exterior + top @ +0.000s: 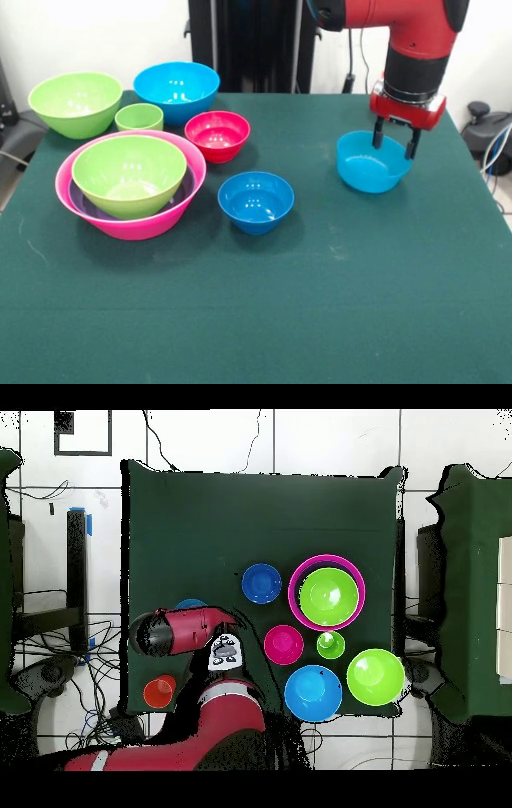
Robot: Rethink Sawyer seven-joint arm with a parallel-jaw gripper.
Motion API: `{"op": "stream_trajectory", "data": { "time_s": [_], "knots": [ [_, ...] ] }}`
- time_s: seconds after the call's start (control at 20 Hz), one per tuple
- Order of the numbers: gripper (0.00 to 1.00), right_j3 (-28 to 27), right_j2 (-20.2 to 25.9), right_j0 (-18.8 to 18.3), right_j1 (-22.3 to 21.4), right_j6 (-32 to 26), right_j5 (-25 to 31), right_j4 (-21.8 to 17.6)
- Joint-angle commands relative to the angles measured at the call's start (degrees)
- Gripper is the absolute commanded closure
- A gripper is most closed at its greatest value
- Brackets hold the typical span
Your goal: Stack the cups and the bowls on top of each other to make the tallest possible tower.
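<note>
Green cloth: the table (336,304) is bare across its whole near half in the front view, wide room from 4 to 8 o'clock.
Right edge: the teal bowl (370,164) sits at 2 o'clock, near the table's right edge, with bare cloth between it and the edge.
Gripper: the gripper (394,144) comes straight down on the teal bowl's far rim, one finger inside and one outside the wall; whether it is clamped on that wall I cannot tell.
Nest: at 9 o'clock the pink bowl (152,226) holds the purple bowl (80,200), and a lime-green bowl (128,174) sits in that.
Back row: at 10 to 11 o'clock a second lime-green bowl (74,102), the lime-green cup (139,118) just beside it, and the large blue bowl (176,90) crowd the far-left edge.
Middle: the red bowl (217,134) and small blue bowl (255,202) stand apart from each other, well apart from the teal bowl, with open cloth between.
Overhead: the arm (185,631) covers most of the teal bowl; the orange cup (159,691) stands at 8 o'clock, at the table's left edge near the robot's base.
</note>
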Motion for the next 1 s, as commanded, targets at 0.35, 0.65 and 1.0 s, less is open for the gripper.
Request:
{"op": "stream_trajectory", "data": {
  "time_s": [0.35, 0.65, 1.0],
  "knots": [
    [0.00, 5.22, 4.92, -1.10, -5.28, 3.81, 3.47, 2.26],
    [0.00, 6.35, 5.01, -1.77, -7.34, 3.04, 5.33, 2.31],
    [0.00, 6.20, 4.92, -1.73, -6.77, 3.33, 4.05, 2.28]
  ]
}}
